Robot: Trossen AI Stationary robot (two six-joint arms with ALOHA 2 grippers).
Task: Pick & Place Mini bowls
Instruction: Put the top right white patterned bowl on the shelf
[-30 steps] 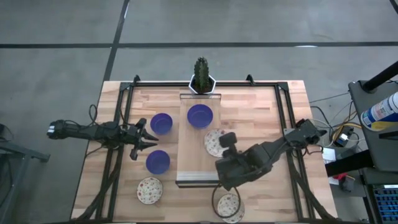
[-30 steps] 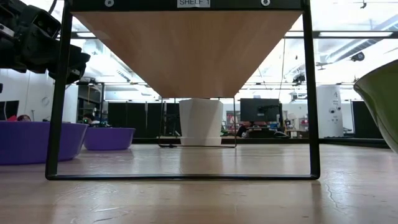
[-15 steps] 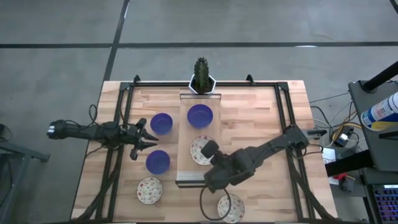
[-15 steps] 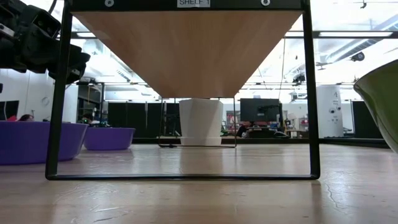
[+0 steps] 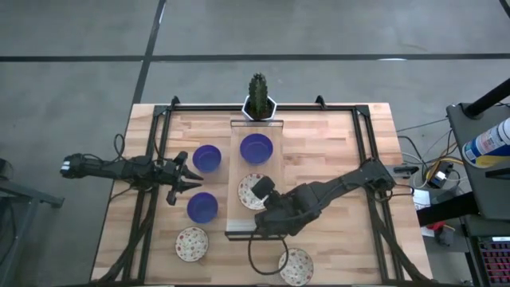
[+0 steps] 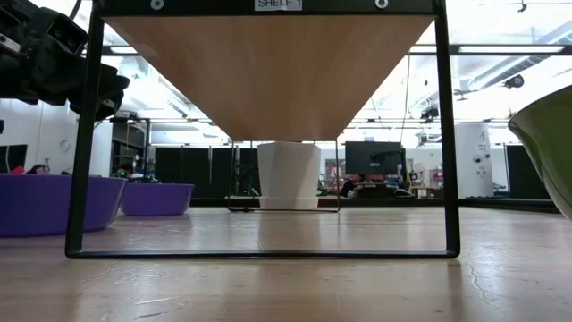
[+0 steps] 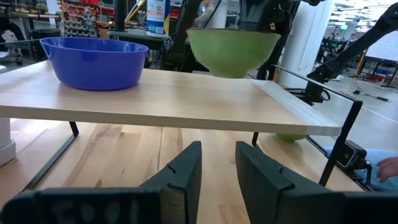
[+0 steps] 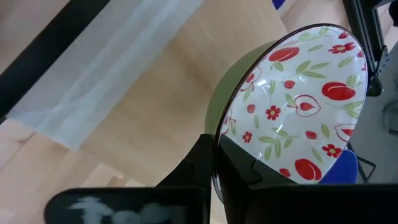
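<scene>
Right hand (image 5: pixel 260 193) grips speckled bowl (image 5: pixel 251 191) by its rim, over the shelf (image 5: pixel 253 171), near side of blue bowl (image 5: pixel 256 147); left hand (image 5: pixel 185 178) idle, open.

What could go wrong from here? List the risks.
1. The right gripper pinches only the rim of the speckled bowl, held over the shelf; it could slip or land on edge.
2. The blue bowl already sits on that shelf, so a placement too close might knock it.
</scene>
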